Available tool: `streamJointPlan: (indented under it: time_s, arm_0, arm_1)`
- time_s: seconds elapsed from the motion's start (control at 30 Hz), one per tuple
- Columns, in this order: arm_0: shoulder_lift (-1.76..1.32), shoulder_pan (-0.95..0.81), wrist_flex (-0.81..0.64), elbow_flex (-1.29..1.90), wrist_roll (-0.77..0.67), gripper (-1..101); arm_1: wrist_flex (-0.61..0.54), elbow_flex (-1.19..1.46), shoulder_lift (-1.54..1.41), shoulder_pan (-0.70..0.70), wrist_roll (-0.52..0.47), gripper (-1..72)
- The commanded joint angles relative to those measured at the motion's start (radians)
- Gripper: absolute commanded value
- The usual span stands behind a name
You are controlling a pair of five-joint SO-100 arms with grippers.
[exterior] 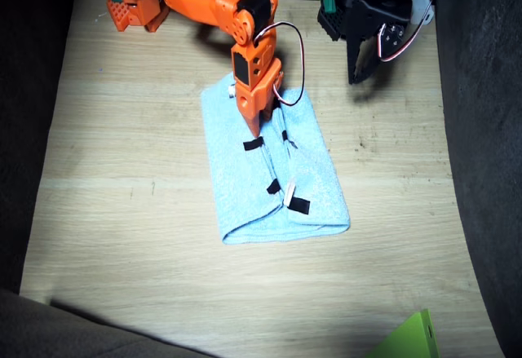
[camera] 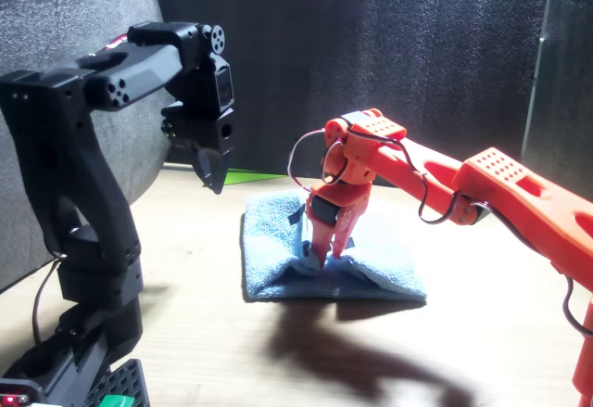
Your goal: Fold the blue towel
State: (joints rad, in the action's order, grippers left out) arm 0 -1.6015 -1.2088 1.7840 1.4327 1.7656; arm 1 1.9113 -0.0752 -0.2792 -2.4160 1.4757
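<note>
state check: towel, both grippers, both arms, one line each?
blue towel: flat on the table, partly folded, flaps turned in toward the middle, bunched up at the right gripper.
right gripper: down on the towel's far end, fingers apparently pinching a ridge of cloth.
left gripper: raised off the table, holding nothing, fingers apart.
left arm: folded back, clear of the towel.

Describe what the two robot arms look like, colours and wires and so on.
The right arm is bright orange plastic with a black motor block at one joint, red, white and black looped cables, and a tapering orange pincer. The left arm is all black plastic, with a pointed black pincer and similar cables.
</note>
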Motion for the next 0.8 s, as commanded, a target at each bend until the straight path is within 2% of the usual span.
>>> streamJointPlan:
  time_s: [0.0, 0.2, 0.5, 0.6, 0.67, 0.7, 0.77]
  arm_0:
    - [-0.031, -0.002, 0.012, 0.000, 0.015, 0]
    - [-0.029, 0.000, 0.014, 0.000, 0.012, 0]
    - [-0.048, -0.008, 0.006, 0.026, 0.012, 0]
    - [-0.051, -0.017, 0.005, 0.034, 0.017, 0]
    - [-0.054, -0.020, 0.003, 0.038, 0.020, 0]
    - [-0.055, -0.021, 0.000, 0.043, 0.020, 0]
    - [-0.055, -0.021, -0.005, 0.049, 0.021, 0]
  arm_1:
    - [0.018, -0.061, -0.063, 0.020, 0.032, 31.6]
    - [0.023, -0.060, -0.143, 0.077, 0.020, 32.8]
    - [0.031, -0.029, -0.175, 0.092, 0.002, 28.2]
    - [0.031, 0.003, -0.184, 0.069, -0.008, 15.1]
    - [0.031, 0.003, -0.184, 0.063, 0.005, 2.5]
    - [0.031, 0.003, -0.186, 0.061, 0.008, 0.0]
    - [0.031, 0.003, -0.189, 0.057, 0.002, 0.2]
